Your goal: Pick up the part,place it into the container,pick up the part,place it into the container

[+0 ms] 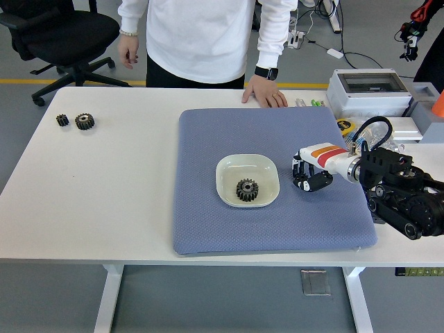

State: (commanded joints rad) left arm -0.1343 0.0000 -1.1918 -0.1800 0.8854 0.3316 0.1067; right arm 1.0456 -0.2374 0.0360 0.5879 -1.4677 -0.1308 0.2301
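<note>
The robot's right hand [309, 173] comes in from the right over the blue mat [208, 222], just beside the right rim of the white bowl [225, 170] but not touching it. Its fingers [300, 168] are curled downward and inward, drawn close together, and I can see nothing between them; the tips seem to sit at or just above the mat's surface. The back of the hand is white with an orange and red stripe, and the black arm behind it carries a loop of cable. The left arm is nowhere to be seen.

One dark gear [246, 189] lies flat inside the bowl, toward its lower middle, teeth clearly showing around a central hole. Two more gears lie far off on the bare white tabletop [90, 194] near its left end: a small gear [62, 120] and, just beside it on the right, a larger gear [84, 121], close together.

At the far side stands a person in a white top, one hand [265, 94] with a black wristwatch resting flat on the tabletop's far edge just beyond the mat, the other hand [127, 53] hanging loose at the side. A grey box [368, 94] sits at the right rear of the tabletop. No writing anywhere is legible from here.
</note>
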